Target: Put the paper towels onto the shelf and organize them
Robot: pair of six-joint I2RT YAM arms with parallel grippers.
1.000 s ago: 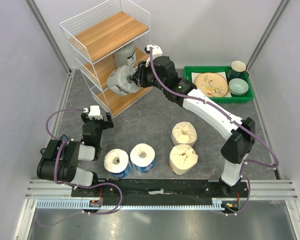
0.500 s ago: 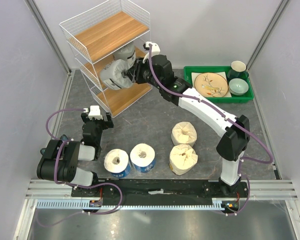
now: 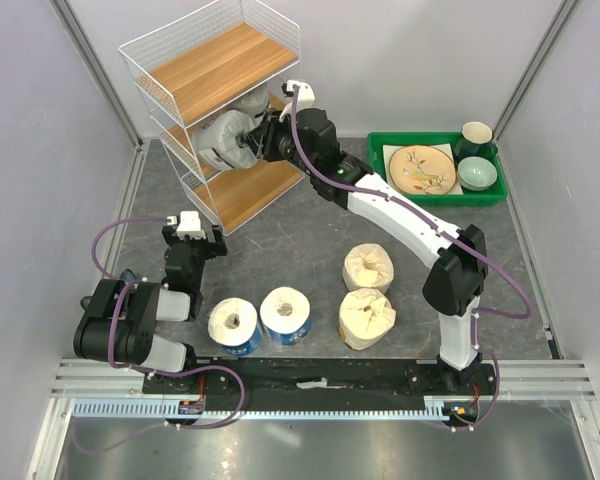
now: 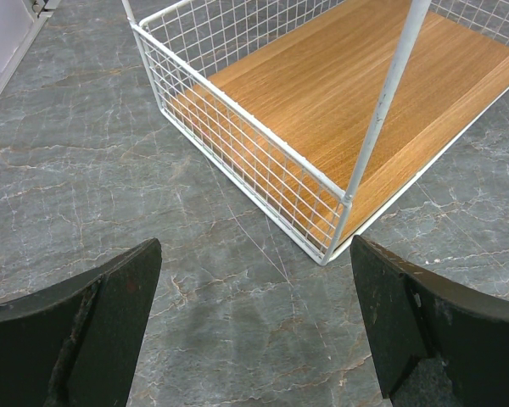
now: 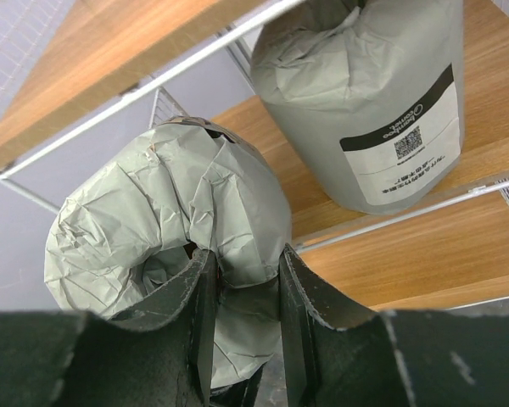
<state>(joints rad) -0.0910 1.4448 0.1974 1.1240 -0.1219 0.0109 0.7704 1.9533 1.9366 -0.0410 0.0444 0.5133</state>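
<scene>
Marbled tabletop [image 3: 310, 225] — shelf [image 3: 215, 70] with grey roll [image 5: 365, 93]

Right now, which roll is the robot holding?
The grey-wrapped roll, pinched in the right gripper by the shelf. The other grey roll stands on the shelf; blue rolls and cream rolls sit on the table.

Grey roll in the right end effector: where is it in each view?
Top external: grey roll upper left of centre, at the shelf's middle tier.
Left wrist: not in it.
Right wrist: lower left, pinched by the right end effector.
Shared landmark: the shelf's wooden tiers, in all three.
</scene>
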